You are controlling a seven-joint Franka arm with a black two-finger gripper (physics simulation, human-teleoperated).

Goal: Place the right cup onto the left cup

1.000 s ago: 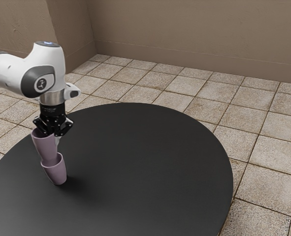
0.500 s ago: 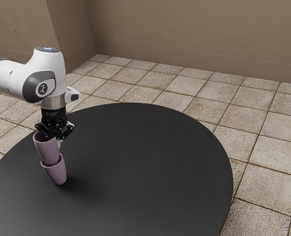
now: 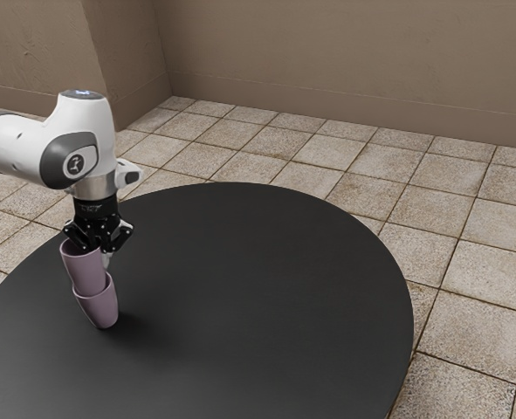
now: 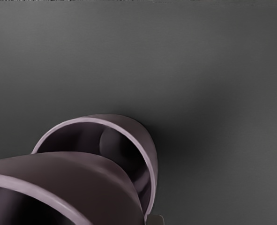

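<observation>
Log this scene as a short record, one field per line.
arm: white, reaching in from the exterior view's left
gripper: black, at the upper cup's rim, apparently gripping it
upper cup: mauve, its lower end inside the lower cup's mouth
lower cup: mauve, on the table
table: black, round
floor: pale square tiles
stacking: partly nested; part of the lower cup's interior is visible beside the upper cup
release: not yet, as far as I can judge
</observation>
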